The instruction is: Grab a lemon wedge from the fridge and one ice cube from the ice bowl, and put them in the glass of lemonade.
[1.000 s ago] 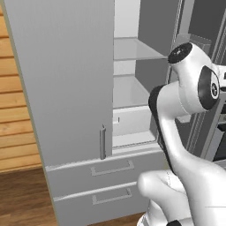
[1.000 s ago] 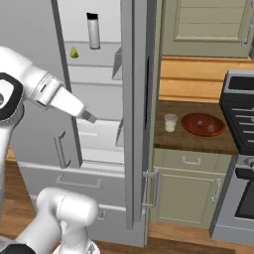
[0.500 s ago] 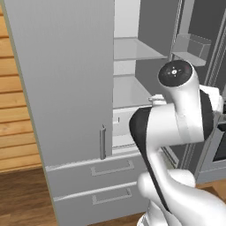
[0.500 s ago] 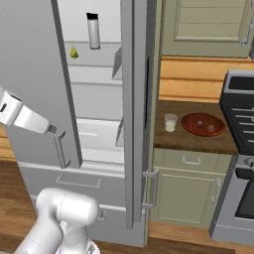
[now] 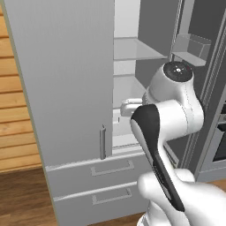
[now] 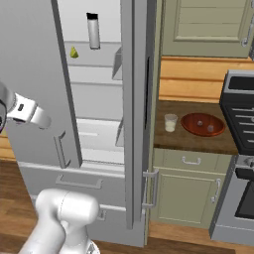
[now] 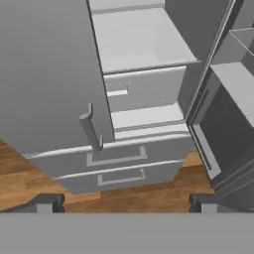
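Note:
The fridge (image 6: 37, 64) stands with its right door (image 6: 134, 99) swung open and its left door (image 5: 62, 88) shut. The lemon wedge (image 6: 73, 52) lies on an upper white shelf, beside a grey bottle (image 6: 93, 31). On the counter to the right of the fridge, the glass of lemonade (image 6: 170, 122) stands next to the ice bowl (image 6: 191, 119), which holds a couple of ice cubes (image 6: 210, 128). My gripper (image 7: 126, 204) hangs open and empty in front of the fridge (image 7: 44, 74), looking down at the left door's handle and the two drawers. It is well below the wedge.
A clear door bin (image 5: 190, 46) juts from the open right door. A white crisper box (image 7: 139, 44) sits inside the lower fridge. A stove (image 6: 240, 149) stands at the far right past the beige cabinet (image 6: 183, 193). Wood floor lies in front.
My arm has folded back and swung to the left, away from the fridge's inside, so the hand now hangs lower before the left door. The gripper stayed open.

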